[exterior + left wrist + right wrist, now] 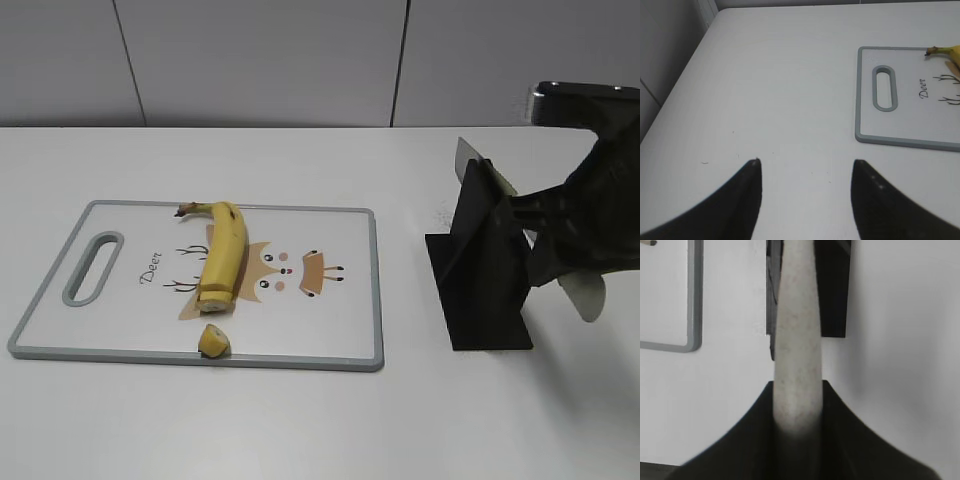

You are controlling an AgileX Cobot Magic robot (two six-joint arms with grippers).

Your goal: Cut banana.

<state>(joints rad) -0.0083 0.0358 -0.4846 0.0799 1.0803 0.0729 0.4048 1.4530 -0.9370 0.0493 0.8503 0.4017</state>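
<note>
Two fingers of the right hand (797, 410) pinch the knife handle (796, 340).

The right arm (600, 200) is showing as a bulky matte black shell, and both grippers (805, 200) are showing smooth, curved black fingers (860, 440).

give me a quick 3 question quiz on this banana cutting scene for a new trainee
1. True or false: the banana lies on the cutting board with its cut end nearest the small cut-off piece.
2. What does the right gripper hold? A) the banana B) the pale knife handle C) nothing
3. Fill in: the left gripper is ____, above the bare table beside the board.

Key
1. True
2. B; the knife is at the black knife stand
3. open
</note>
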